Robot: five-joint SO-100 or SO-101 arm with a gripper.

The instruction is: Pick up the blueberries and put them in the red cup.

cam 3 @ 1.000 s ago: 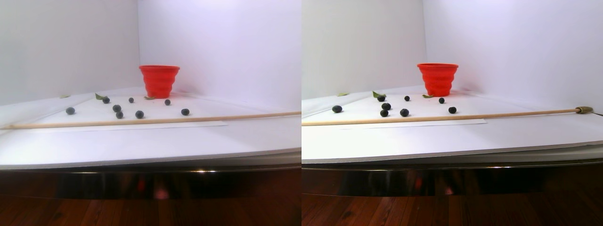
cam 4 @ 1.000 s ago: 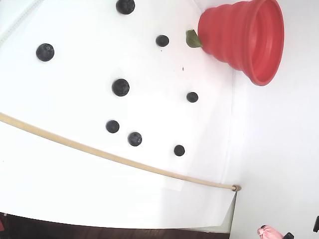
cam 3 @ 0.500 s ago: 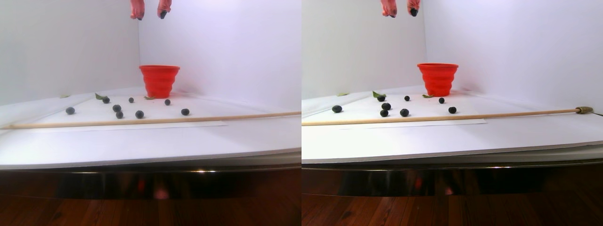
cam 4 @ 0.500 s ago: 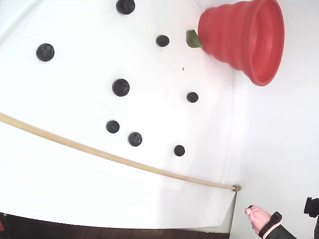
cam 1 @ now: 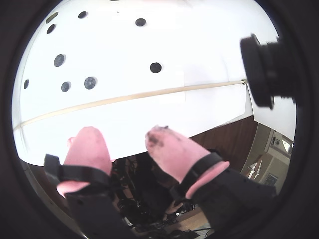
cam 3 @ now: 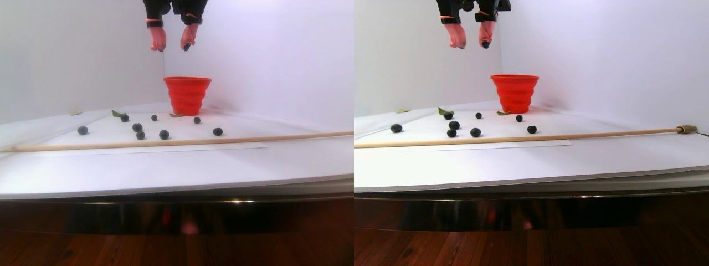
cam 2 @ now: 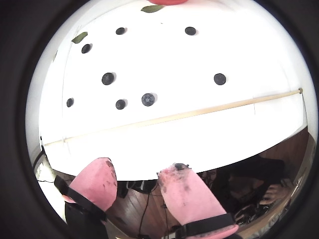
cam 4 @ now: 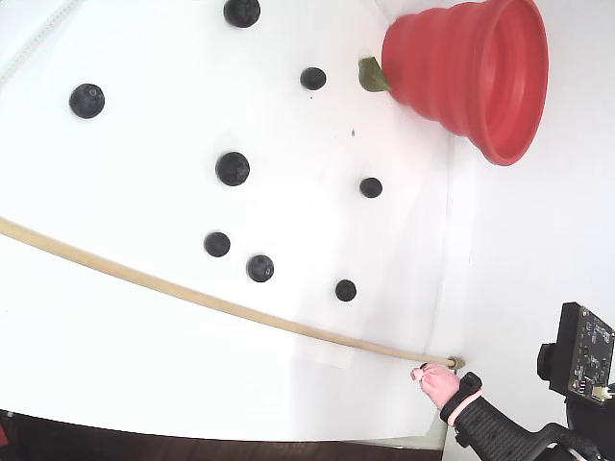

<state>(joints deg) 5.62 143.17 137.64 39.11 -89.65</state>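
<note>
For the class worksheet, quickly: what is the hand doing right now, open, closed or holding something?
Hand: open, pink-padded fingers apart with nothing between them, raised above the white table; the pads show dark stains.

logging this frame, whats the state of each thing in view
gripper: open, nothing between its pink fingers, high above the table
blueberries: eight, loose and apart on the white sheet, none in the gripper
red cup: upright, mouth open
wooden stick: lying flat across the sheet in front of the berries
green leaf: flat on the sheet, against the cup's base
</note>
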